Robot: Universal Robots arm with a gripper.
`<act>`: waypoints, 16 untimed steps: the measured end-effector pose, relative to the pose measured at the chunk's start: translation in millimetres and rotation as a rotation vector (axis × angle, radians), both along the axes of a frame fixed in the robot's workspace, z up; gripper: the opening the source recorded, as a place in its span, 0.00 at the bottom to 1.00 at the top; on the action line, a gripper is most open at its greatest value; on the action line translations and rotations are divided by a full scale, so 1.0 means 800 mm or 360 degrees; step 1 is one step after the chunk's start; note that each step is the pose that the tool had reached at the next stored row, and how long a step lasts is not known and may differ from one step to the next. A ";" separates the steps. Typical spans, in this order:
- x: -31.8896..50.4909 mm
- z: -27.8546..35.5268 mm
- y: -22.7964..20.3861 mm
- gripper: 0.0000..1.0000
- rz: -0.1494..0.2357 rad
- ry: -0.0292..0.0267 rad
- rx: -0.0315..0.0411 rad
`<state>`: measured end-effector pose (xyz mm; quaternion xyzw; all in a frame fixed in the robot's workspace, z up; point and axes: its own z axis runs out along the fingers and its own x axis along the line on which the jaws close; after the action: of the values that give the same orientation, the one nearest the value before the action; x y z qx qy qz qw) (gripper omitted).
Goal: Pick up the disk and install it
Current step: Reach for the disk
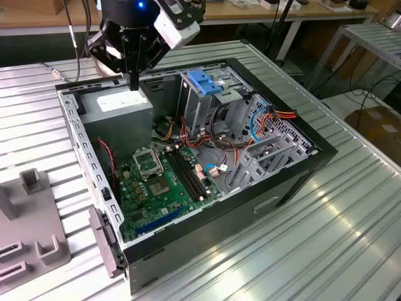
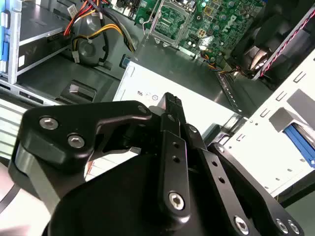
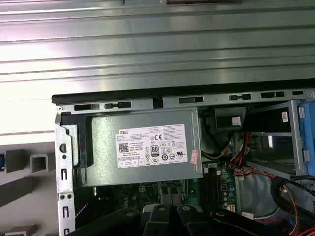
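Observation:
My gripper hangs just above the grey power supply in the back corner of the open computer case, towards the exterior view's left. Its black fingers meet in one point, shut, with nothing between them. In the second wrist view the fingertips point at the power supply's white label. A bright blue strip lies in a slot of the light grey fixture outside the case wall; it looks like the disk's rail, the rest of it hidden. The blue bracket sits on top of the metal drive cage.
The green motherboard lies on the case floor, with bundles of red, yellow and black cables beside the cage. A grey slotted fixture stands on the ribbed metal table at the exterior view's left. Workbenches stand behind.

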<state>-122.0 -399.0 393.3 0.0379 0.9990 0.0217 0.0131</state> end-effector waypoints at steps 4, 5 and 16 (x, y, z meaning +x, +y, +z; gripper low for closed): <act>0.000 0.0000 0.0000 0.11 0.0000 0.00000 0.0000; 0.000 0.0000 0.0000 0.11 0.0000 0.00000 0.0000; -0.008 0.0000 0.0000 0.11 0.0000 0.00000 0.0000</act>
<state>-128.4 -398.9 393.3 0.0379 0.9990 0.0217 0.0131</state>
